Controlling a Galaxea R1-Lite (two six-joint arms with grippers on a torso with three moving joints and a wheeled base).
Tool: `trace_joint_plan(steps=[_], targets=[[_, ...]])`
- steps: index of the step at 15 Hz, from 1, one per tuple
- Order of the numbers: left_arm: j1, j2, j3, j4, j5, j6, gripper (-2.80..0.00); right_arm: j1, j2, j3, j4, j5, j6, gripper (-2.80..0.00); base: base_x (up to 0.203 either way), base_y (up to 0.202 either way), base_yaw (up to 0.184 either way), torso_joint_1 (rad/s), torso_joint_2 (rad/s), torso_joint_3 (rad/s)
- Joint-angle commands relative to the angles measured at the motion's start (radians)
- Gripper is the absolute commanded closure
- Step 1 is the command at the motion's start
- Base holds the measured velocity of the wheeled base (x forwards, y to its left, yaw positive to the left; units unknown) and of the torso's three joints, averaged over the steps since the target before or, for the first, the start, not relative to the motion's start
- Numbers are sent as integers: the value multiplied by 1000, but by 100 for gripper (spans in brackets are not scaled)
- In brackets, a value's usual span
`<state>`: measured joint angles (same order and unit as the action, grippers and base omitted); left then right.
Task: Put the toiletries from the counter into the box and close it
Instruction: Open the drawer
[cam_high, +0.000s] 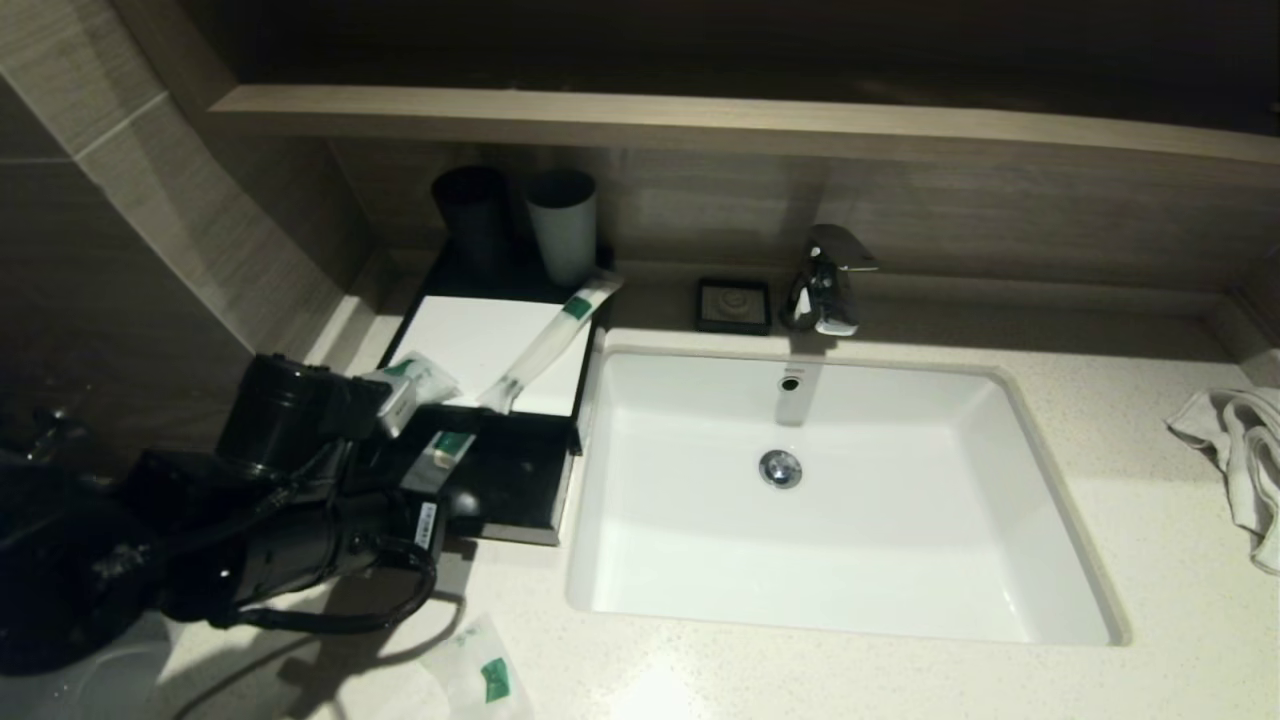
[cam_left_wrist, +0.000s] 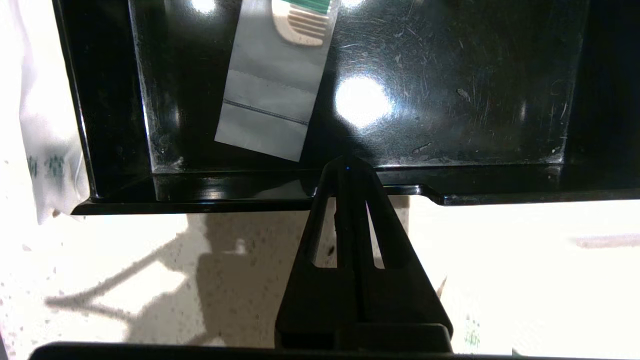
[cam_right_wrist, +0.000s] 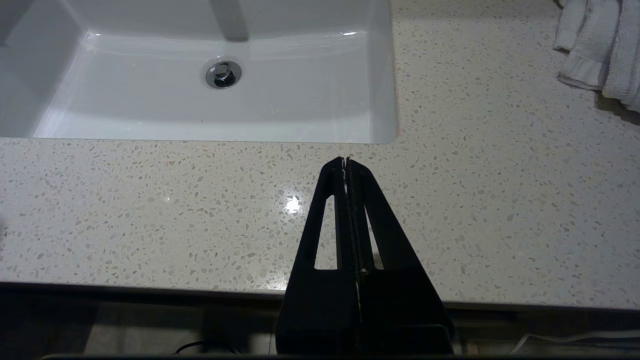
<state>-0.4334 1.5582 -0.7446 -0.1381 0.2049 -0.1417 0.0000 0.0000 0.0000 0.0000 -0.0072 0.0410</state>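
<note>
A black box (cam_high: 520, 525) stands left of the sink, its near half open, its far half under a white flat panel (cam_high: 455, 335). A comb packet (cam_high: 443, 457) lies inside it, seen also in the left wrist view (cam_left_wrist: 270, 100). A long toothbrush packet (cam_high: 550, 340) lies across the white panel. A small white packet (cam_high: 415, 385) sits at the box's left edge. Another packet (cam_high: 480, 675) lies on the counter in front. My left gripper (cam_left_wrist: 346, 162) is shut and empty, its tip over the box's front rim (cam_left_wrist: 500, 197). My right gripper (cam_right_wrist: 346, 161) is shut and empty over the counter before the sink.
The white sink (cam_high: 1040, 480) with its faucet (cam_high: 825, 285) fills the middle. Two cups (cam_high: 560, 225) stand behind the box. A black soap dish (cam_high: 733, 305) is beside the faucet. A white towel (cam_high: 1240, 450) lies at the far right.
</note>
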Motion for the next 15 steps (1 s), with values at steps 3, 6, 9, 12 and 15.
trace_joint_plan(steps=[3, 6, 9, 12, 15], targets=[[-3, -46, 44, -2, 2, -2, 0, 0, 0, 0, 0, 0, 0, 0, 0, 0, 0, 0, 0, 0], [-4, -73, 84, -3, 2, -4, 0, 0, 0, 0, 0, 0, 0, 0, 0, 0, 0, 0, 0, 0], [-5, -99, 125, -4, 1, -7, 0, 0, 0, 0, 0, 0, 0, 0, 0, 0, 0, 0, 0, 0], [-5, -129, 148, -5, 1, -9, 0, 0, 0, 0, 0, 0, 0, 0, 0, 0, 0, 0, 0, 0], [-5, -152, 139, -3, 2, -10, 0, 0, 0, 0, 0, 0, 0, 0, 0, 0, 0, 0, 0, 0]])
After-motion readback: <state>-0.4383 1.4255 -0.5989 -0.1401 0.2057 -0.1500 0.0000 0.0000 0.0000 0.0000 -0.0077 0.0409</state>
